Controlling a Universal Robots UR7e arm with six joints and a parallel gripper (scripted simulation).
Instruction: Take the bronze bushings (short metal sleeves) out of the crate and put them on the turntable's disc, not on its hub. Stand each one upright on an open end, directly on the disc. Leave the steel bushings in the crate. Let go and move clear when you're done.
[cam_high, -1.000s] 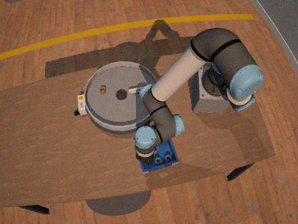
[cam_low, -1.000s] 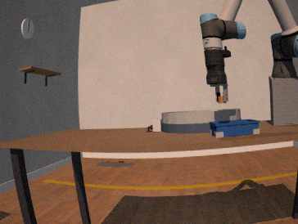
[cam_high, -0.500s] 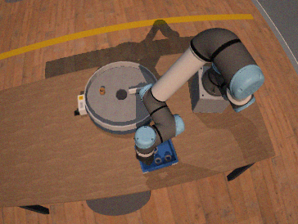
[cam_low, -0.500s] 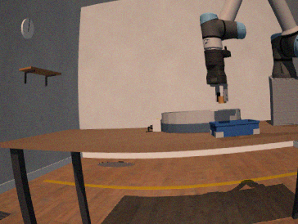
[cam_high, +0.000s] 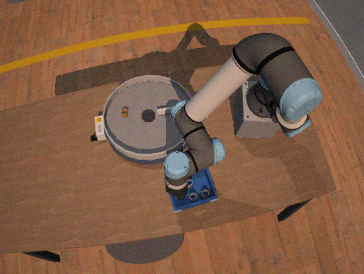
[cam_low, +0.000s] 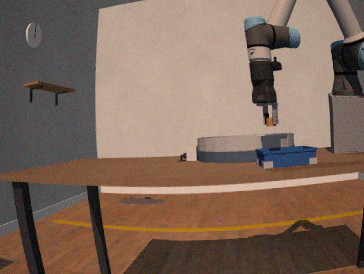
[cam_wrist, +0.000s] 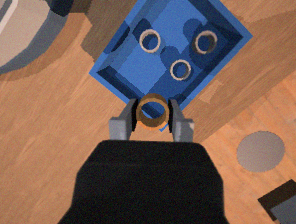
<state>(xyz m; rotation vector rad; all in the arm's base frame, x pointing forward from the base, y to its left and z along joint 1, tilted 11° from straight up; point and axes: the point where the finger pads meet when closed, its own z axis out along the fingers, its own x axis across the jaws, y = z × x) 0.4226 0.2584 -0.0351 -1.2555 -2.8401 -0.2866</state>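
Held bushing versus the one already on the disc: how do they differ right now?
The held bushing is clamped in the gripper, high above the crate; the other bushing stands free on the disc, left of the hub. Both are bronze.

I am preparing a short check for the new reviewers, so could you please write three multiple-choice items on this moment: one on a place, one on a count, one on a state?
1. Where is the bronze bushing that the gripper holds?
A. on the disc
B. in the air above the crate
C. on the table

2. How many bushings lie in the crate?
A. one
B. three
C. five

3. What is the gripper's state?
A. open, empty
B. shut on nothing
C. shut on the bushing

Answers: 1 B, the exterior view shows it well above the blue crate; 2 B, the wrist view shows three rings inside; 3 C, a finger presses each side of the ring.
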